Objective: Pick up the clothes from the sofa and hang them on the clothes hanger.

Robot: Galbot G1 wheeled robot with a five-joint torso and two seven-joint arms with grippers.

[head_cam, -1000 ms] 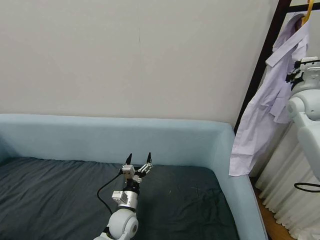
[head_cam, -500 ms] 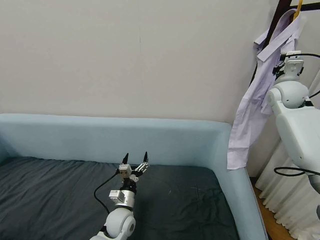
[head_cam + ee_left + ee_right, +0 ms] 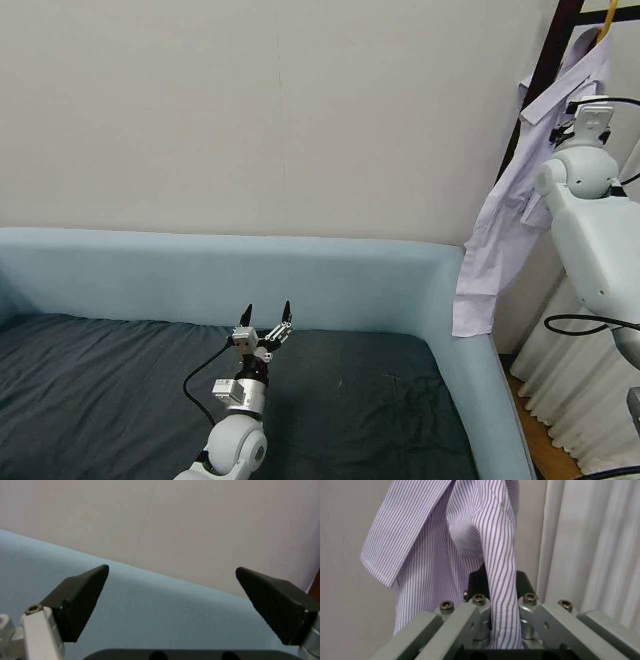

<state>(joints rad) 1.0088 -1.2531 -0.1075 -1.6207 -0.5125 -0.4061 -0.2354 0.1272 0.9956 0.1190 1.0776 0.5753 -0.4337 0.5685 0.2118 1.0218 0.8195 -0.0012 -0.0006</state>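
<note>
Right gripper (image 3: 501, 592): raised beside the rack (image 3: 549, 40); fingers clamped on a fold of the shirt (image 3: 510, 210)
Shirt: draped long axis vertical from the hanger (image 3: 608, 20), which is seen above the gripper; hem beside the sofa (image 3: 330, 275) end
Nearer arm: right, as judged
Left gripper (image 3: 267, 318): fingers apart; parked over the sofa seat, well apart from the shirt

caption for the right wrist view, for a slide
Right gripper shut on a purple-striped shirt that hangs beside a white curtain

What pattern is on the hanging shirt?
Fine purple-and-white stripes on the shirt; clearest in the right wrist view.
</note>
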